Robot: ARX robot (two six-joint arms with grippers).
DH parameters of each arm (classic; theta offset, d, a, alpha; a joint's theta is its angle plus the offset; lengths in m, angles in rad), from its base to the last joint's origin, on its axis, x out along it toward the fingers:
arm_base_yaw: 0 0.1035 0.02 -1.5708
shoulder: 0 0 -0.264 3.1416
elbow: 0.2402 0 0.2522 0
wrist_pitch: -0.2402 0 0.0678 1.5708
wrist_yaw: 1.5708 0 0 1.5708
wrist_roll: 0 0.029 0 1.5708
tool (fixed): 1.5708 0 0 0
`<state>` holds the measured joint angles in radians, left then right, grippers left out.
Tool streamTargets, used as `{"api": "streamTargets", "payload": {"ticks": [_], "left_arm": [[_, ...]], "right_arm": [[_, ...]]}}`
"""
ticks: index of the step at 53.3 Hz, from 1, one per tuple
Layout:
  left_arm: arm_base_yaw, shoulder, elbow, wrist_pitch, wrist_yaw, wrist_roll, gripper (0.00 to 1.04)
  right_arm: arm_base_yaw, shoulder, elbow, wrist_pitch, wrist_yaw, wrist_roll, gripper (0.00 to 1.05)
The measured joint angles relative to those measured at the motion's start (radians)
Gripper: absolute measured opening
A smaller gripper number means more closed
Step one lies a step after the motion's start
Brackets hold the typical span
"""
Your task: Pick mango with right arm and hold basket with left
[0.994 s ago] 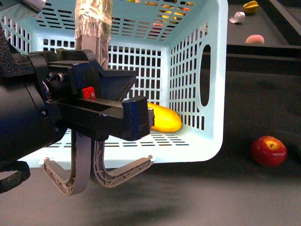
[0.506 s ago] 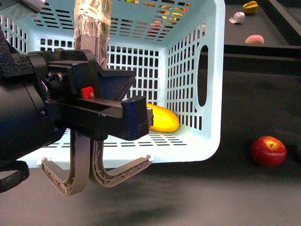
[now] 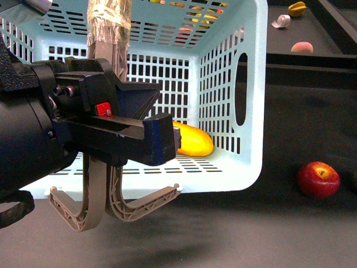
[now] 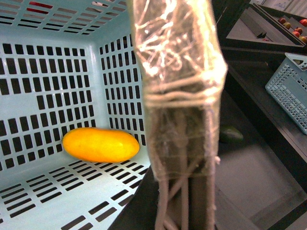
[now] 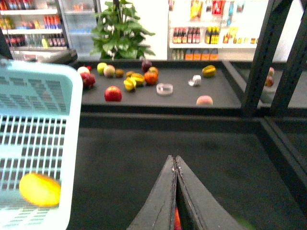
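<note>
The basket is tipped on its side, mouth toward the robot. The mango therefore rests on the lower wall in the far right corner, open to a reach. The left tool pinches the taped handles, apparently to steady it. The right tool, pressed together, hovers over the bench right of the basket. Labels on the far shelves are too small to read.
</note>
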<state>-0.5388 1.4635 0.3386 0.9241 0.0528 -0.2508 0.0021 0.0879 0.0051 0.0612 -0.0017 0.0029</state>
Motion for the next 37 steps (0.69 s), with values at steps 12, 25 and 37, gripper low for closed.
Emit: {"api": "streamTargets", "payload": {"ticks": [12,25,37], "left_arm": [[0.000,0.000,0.000,0.000,0.000,0.000,0.08],[0.000,0.000,0.000,0.000,0.000,0.005,0.08],[0.000,0.000,0.000,0.000,0.000,0.004,0.08]], "right_arm": [[0.000,-0.082,0.000,-0.059,0.000,0.000,0.02],[0.000,-0.082,0.000,-0.059,0.000,0.000,0.02],[0.000,-0.082,0.000,-0.059,0.000,-0.002,0.27]]}}
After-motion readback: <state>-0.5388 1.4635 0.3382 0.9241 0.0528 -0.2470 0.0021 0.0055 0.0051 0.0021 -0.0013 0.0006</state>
